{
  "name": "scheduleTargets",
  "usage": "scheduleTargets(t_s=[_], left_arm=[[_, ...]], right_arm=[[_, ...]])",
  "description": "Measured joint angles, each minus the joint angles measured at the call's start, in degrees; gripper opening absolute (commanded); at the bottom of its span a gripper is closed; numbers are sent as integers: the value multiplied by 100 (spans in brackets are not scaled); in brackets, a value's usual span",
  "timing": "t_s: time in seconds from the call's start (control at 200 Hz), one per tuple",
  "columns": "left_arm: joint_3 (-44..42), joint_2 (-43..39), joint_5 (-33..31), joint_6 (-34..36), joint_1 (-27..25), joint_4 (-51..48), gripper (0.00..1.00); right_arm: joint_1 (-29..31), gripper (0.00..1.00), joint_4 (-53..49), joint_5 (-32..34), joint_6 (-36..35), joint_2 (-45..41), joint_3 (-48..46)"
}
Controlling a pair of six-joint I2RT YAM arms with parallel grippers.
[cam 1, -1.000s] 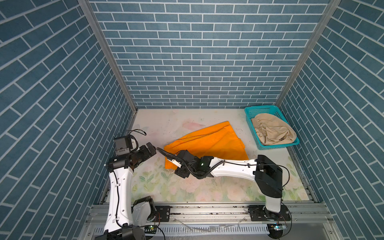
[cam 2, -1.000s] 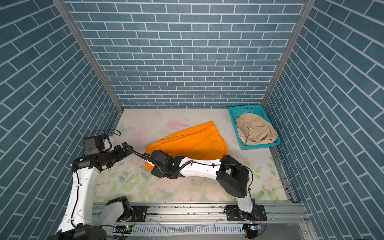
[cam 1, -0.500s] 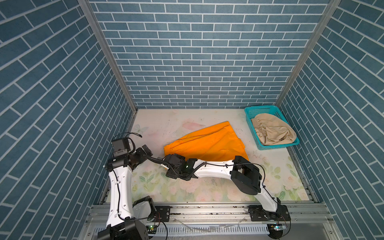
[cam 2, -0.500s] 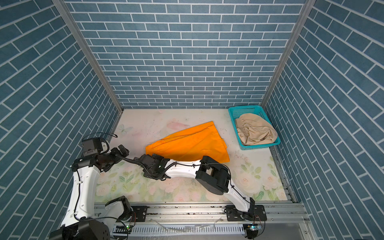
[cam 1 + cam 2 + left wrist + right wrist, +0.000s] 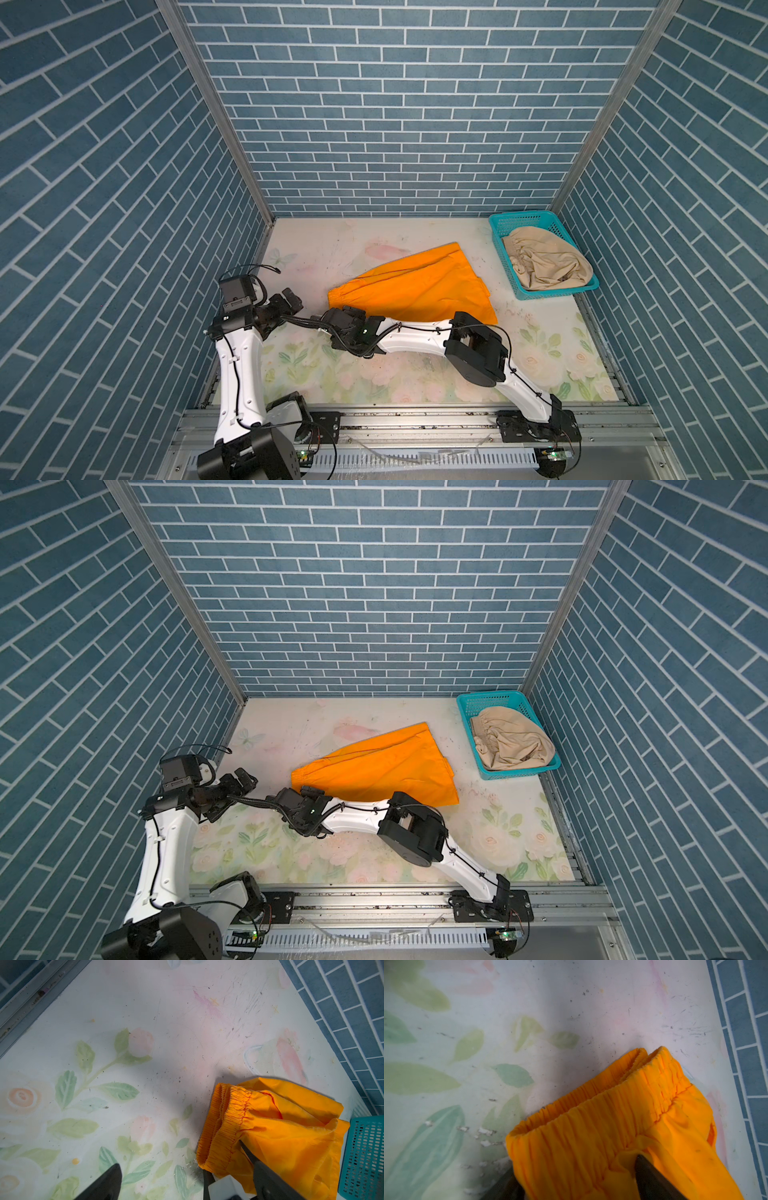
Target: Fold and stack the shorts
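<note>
On the floral table [image 5: 332, 374]: saw orange shorts [image 5: 415, 286] flat mid-table, beige shorts [image 5: 544, 266] heaped in teal basket [image 5: 523, 219]. Found right gripper [image 5: 347, 312] parted astride the orange waistband [image 5: 591, 1115], right arm [image 5: 415, 338] slung lower than 1 second before. Found left gripper [image 5: 291, 297] spread wide, empty, nearby.

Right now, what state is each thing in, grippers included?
orange shorts, lying flat on the table
beige shorts, crumpled in the basket
basket, upright, at the far right corner
left gripper, open, holding nothing
right gripper, open, jaws astride the orange shorts' waistband
</note>
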Motion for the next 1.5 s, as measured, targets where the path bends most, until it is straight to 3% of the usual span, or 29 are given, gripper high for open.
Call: scheduleTargets(t_s=[0.18,0.275,0.37,0.64,0.9,1.5], left_arm=[[0,22,83,4,15,33,100],[0,90,138,2,33,37,100],[-2,133,247,-15,42,39,100],[-776,365,1167,-520,11,704,100],[-1340,944,1768,-1095,-448,1679,100],[-1541,2164,1853,-1967,-1729,3821,100]], right_arm=[[-140,31,92,-514,184,-11,-125],[-286,26,424,-994,487,-188,-501],[-470,0,756,-1534,872,-470,-938],[-796,0,2020,-2280,1598,-1207,-2369],[-776,0,2815,-2542,1884,-1303,-2824],[-726,0,3281,-2612,1998,-1331,-3021]])
